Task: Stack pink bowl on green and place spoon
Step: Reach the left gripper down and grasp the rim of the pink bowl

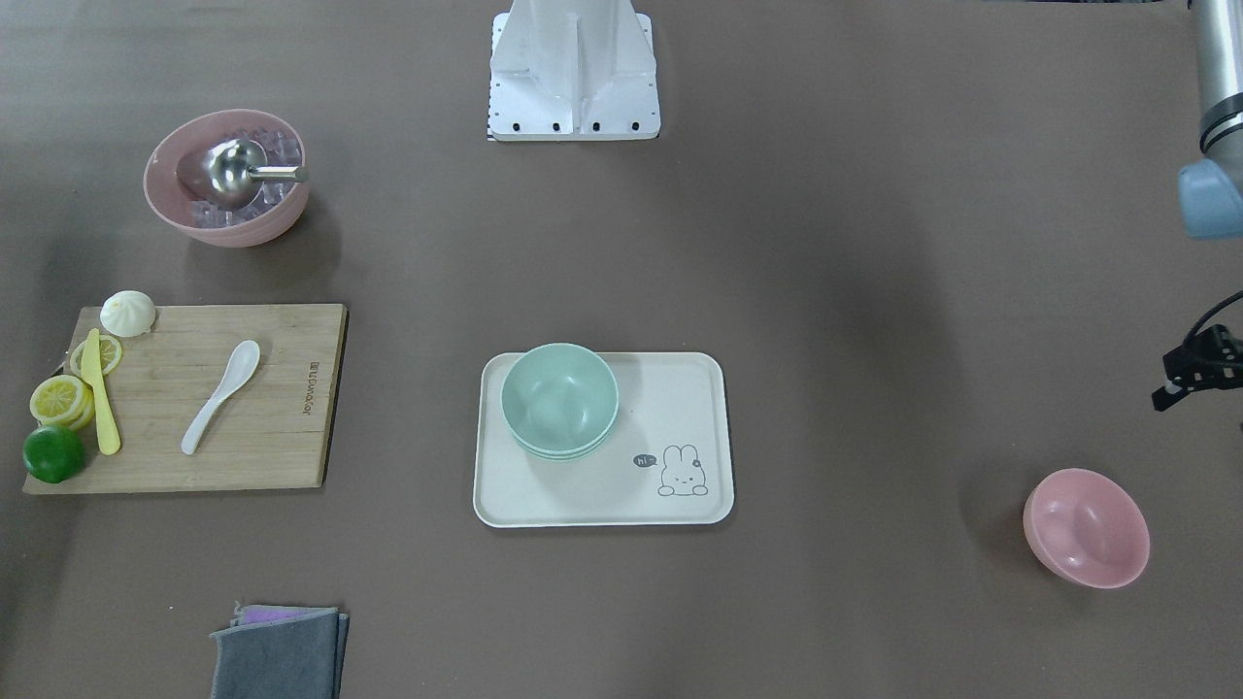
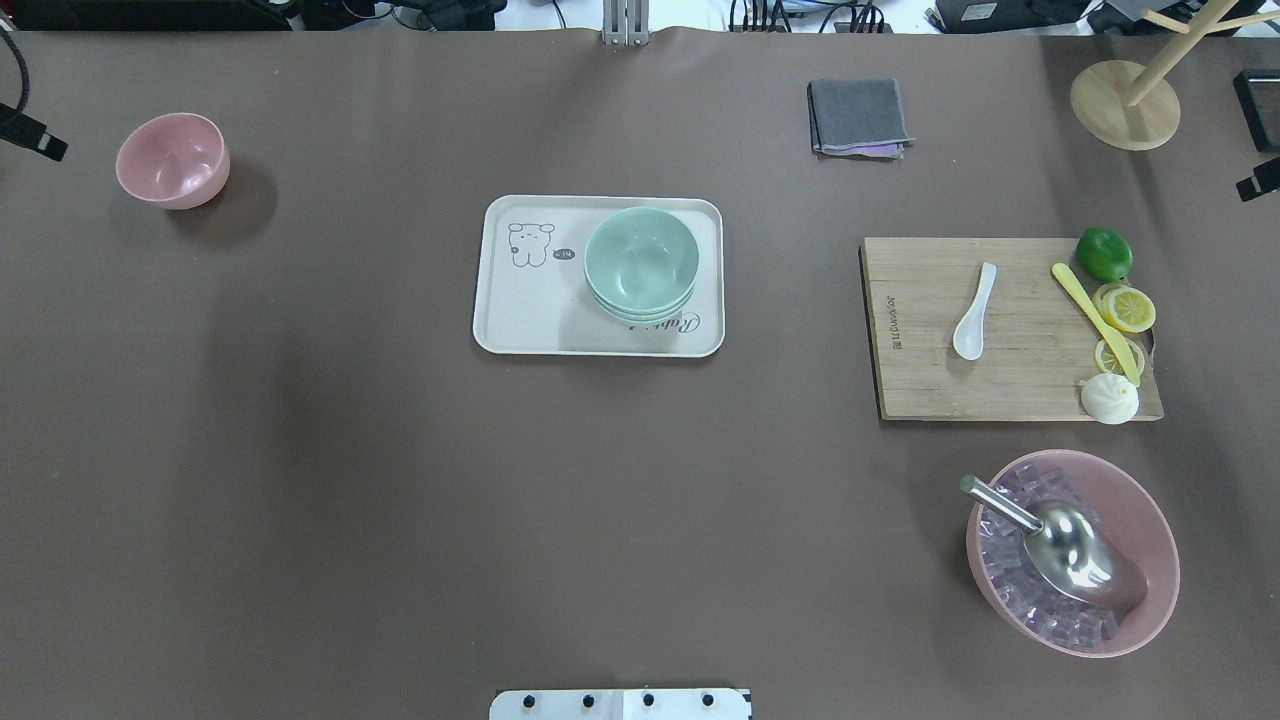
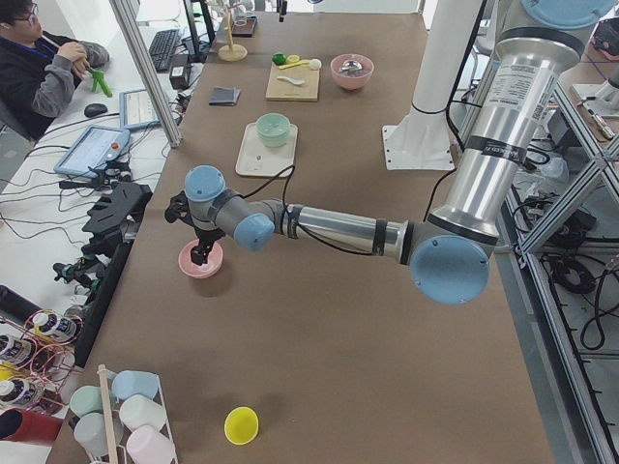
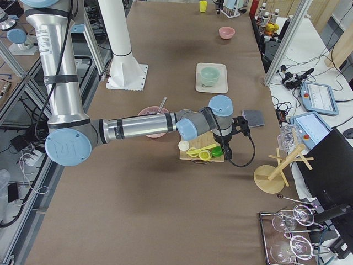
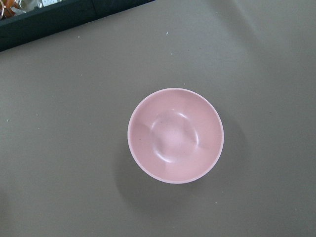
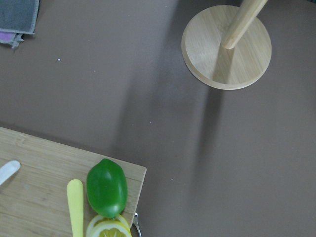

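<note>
- Ice cubes (image 2: 1010,575), too many and too clear to count, filled one large pink bowl (image 2: 1150,510) nearest the robot on its right. One metal scoop (image 2: 1085,560) lay in them, its handle reaching the rim.
- One cutting board (image 2: 920,370) lay just beyond. It carried one white spoon (image 2: 972,315) lying flat near its middle, one yellow knife (image 2: 1092,318), one lime (image 2: 1104,254) and one bun (image 2: 1109,398) at a near corner.
- Lemon slices (image 2: 1125,308) overlapped beside and under the knife, so their number was hard to make out.
- One tray (image 2: 530,310) sat at the middle of the table (image 2: 300,450). Green bowls (image 2: 640,262) were nested on the side of it towards the board. The rims suggested three, though the lower ones were mostly hidden.
- One small pink bowl (image 2: 172,160) stood upright and empty on the bare table, far to the robot's left and well apart from the tray.
- The left gripper (image 3: 201,253) hung over that bowl in the left side view. The overhead and front views cut it off at their edges, and its wrist view showed no fingers. Its jaws were spread wide open.
- The right gripper (image 4: 227,153) hovered by the board's far outer corner, near the lime. Only the right side view showed it whole, too small to judge its jaws.
- Farthest lay one folded grey cloth (image 2: 858,117), with a purple edge showing beneath it, and one wooden stand (image 2: 1120,105), its top cut off.
</note>
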